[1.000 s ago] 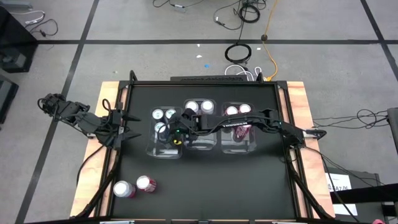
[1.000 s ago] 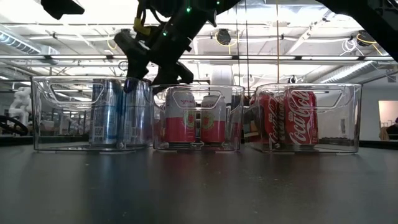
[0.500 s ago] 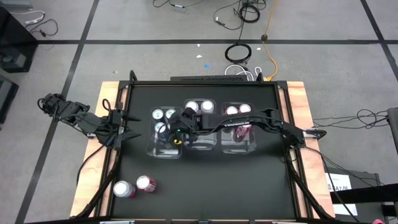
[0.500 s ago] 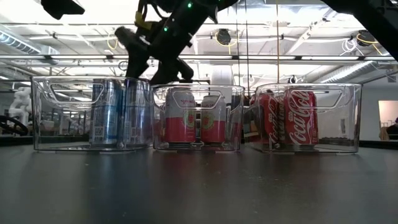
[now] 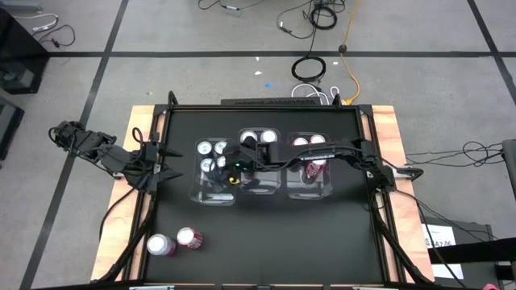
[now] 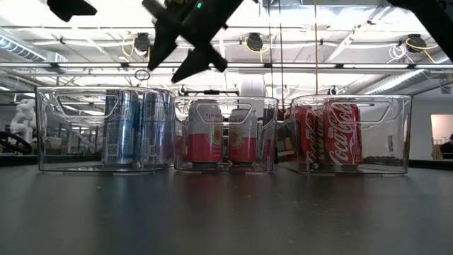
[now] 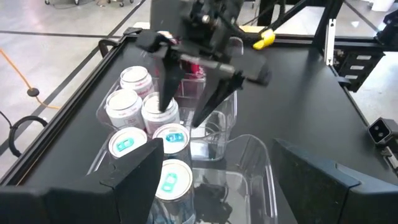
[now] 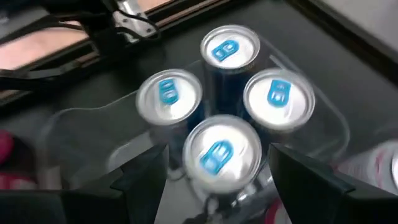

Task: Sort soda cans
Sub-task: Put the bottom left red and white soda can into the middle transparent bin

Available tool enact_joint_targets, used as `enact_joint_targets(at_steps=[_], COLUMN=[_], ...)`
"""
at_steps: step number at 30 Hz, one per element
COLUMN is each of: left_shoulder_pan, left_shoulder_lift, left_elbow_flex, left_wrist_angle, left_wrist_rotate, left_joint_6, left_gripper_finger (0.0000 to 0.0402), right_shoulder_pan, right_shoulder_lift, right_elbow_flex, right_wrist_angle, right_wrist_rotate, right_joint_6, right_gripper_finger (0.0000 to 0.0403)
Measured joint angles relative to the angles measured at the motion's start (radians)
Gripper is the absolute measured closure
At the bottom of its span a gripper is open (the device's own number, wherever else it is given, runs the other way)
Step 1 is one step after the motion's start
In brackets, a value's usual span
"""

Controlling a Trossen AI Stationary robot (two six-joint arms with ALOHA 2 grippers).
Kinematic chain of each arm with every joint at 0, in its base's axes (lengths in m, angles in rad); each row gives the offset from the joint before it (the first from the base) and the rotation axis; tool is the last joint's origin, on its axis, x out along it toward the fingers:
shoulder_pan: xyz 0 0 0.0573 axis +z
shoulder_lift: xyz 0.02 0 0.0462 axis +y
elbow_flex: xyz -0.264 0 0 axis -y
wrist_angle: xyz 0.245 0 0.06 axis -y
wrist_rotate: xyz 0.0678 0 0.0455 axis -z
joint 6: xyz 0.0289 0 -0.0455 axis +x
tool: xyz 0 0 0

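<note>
above the left-hand clear bin [image 6: 105,127] i find the right gripper [image 6: 182,51] raised clear of the rim, fingers spread wide and holding nothing; the left wrist view shows the same gripper [image 7: 189,93] splayed over the cans. below it, the right wrist view shows four blue cans [image 8: 219,152] standing upright and packed together in that bin, silver tops with blue tabs facing up. i note the middle bin [image 6: 225,134] holds the pink-and-white cans [image 6: 207,133], upright, and the right-hand bin [image 6: 350,134] holds the dark red cans [image 6: 342,133], also upright. the three bins sit side by side in a row across the black table [image 5: 266,234]. two cans remain outside any bin: a pair of red loose cans [image 5: 175,241] standing near the front-left corner of the table, touching or just beside each other, well apart from the bins. the left gripper [image 5: 161,162] waits at the table's left edge, just beside the left-hand bin; from its own wrist view its fingers [image 7: 134,177] stand well apart, empty.
</note>
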Motion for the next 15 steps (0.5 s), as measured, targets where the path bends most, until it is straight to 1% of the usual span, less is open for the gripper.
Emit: enact_joint_targets(at_steps=[4, 8, 11, 15], left_shoulder_pan=[0.000, 0.000, 0.000, 0.000], left_shoulder_lift=[0.000, 0.000, 0.000, 0.000], left_elbow_flex=[0.000, 0.000, 0.000, 0.000], left_wrist_angle=[0.006, 0.005, 0.005, 0.005], left_wrist_rotate=[0.000, 0.001, 0.001, 0.002], left_joint_6=[0.000, 0.000, 0.001, 0.001], left_gripper_finger=[0.0097, 0.0097, 0.0097, 0.0097], right_shoulder_pan=[0.018, 0.062, 0.123, 0.226], right_shoulder_lift=[-0.064, -0.133, -0.165, -0.177], right_elbow_flex=[0.000, 0.000, 0.001, 0.000], right_wrist_angle=[-0.160, -0.350, -0.485, -0.656], right_wrist_rotate=[-0.044, -0.037, -0.034, 0.038], right_joint_6=[0.155, 0.370, 0.523, 0.781], right_gripper_finger=[0.0138, 0.0138, 0.0138, 0.0138])
